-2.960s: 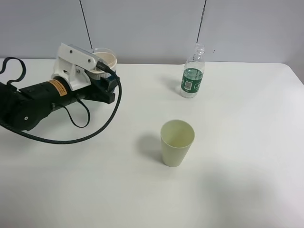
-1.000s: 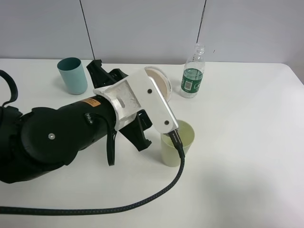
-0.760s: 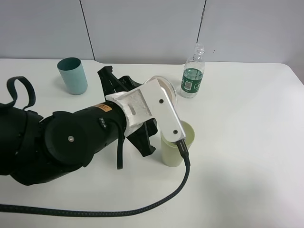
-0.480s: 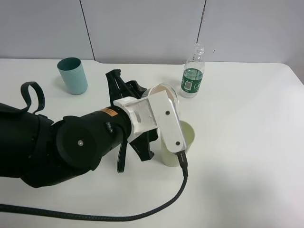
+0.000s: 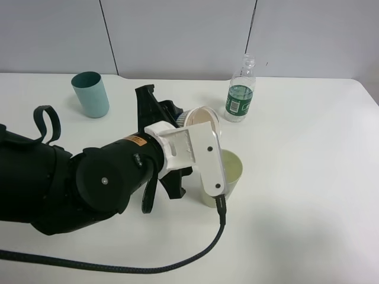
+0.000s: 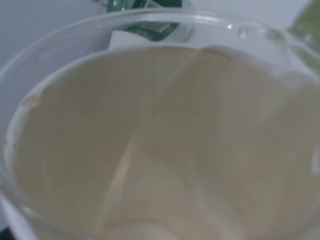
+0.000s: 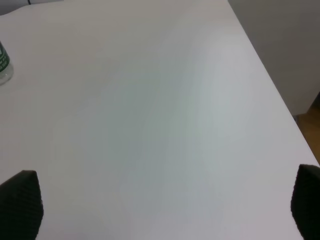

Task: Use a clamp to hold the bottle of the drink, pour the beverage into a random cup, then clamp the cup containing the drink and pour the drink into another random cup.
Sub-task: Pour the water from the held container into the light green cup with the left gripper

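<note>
My left gripper [image 5: 176, 118] is shut on a clear plastic cup with a beige inside [image 5: 200, 118]. It holds the cup tilted on its side, with the mouth toward the pale green cup [image 5: 232, 168] at the table's middle. The held cup's inside fills the left wrist view [image 6: 160, 140]; no liquid is visible in it. The clear drink bottle with a green label [image 5: 240, 94] stands uncapped at the back. My right gripper [image 7: 163, 200] is open over bare table, and only its fingertips [image 7: 20, 200] show; it is out of the high view.
A teal cup [image 5: 90, 94] stands upright at the back left. The black left arm [image 5: 77, 183] and its cable [image 5: 177, 263] lie across the left and front of the white table [image 5: 308, 195]. The table's right edge [image 7: 270, 95] shows in the right wrist view.
The left arm carried the clear cup from the back left to the pale green cup. Over the last second it rolled, tipping the cup further toward that cup.
</note>
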Robot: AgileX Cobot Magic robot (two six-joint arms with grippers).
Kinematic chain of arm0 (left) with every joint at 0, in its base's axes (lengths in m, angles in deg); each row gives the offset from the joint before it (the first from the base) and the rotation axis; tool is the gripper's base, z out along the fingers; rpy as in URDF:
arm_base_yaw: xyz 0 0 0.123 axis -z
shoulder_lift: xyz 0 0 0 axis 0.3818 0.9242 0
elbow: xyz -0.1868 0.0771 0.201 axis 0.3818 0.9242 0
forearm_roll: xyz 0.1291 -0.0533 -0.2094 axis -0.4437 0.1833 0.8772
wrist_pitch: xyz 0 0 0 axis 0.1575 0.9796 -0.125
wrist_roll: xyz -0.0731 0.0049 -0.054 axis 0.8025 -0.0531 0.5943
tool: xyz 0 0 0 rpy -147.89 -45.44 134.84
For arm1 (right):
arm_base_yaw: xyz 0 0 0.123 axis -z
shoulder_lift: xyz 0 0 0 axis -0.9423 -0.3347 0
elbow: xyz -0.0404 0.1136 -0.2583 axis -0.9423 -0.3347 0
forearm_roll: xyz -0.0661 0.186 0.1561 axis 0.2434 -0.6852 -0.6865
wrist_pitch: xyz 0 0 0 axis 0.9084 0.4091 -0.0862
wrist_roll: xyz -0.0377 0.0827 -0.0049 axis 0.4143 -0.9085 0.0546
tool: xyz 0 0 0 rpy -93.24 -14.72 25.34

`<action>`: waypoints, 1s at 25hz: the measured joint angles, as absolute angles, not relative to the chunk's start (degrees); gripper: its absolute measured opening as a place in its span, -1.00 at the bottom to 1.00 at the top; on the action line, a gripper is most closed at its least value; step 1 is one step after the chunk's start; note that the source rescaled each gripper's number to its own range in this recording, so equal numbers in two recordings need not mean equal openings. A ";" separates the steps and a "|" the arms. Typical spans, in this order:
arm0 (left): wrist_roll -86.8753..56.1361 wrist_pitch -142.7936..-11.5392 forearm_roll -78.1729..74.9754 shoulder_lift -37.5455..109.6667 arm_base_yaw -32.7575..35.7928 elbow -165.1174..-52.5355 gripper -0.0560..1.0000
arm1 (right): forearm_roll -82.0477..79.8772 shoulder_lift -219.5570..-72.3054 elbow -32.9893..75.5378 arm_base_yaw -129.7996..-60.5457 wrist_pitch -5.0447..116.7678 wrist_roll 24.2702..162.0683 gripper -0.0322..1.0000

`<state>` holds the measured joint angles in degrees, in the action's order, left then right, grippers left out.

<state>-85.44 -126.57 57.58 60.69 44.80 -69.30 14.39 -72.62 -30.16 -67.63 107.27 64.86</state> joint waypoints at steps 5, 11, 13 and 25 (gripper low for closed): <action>-88.18 -127.12 57.58 60.69 44.80 -69.30 -0.79 | 14.39 -72.62 -30.16 -67.63 107.27 64.86 1.00; -89.48 -128.54 57.58 60.69 44.80 -69.30 -0.79 | 14.39 -72.62 -30.16 -67.63 107.27 64.86 1.00; -91.02 -129.09 57.58 60.69 44.80 -69.30 -0.79 | 14.39 -72.62 -30.16 -67.63 107.27 64.86 1.00; -96.66 -130.79 57.52 60.69 44.80 -69.30 -0.79 | 14.39 -72.62 -30.16 -67.63 107.27 64.86 1.00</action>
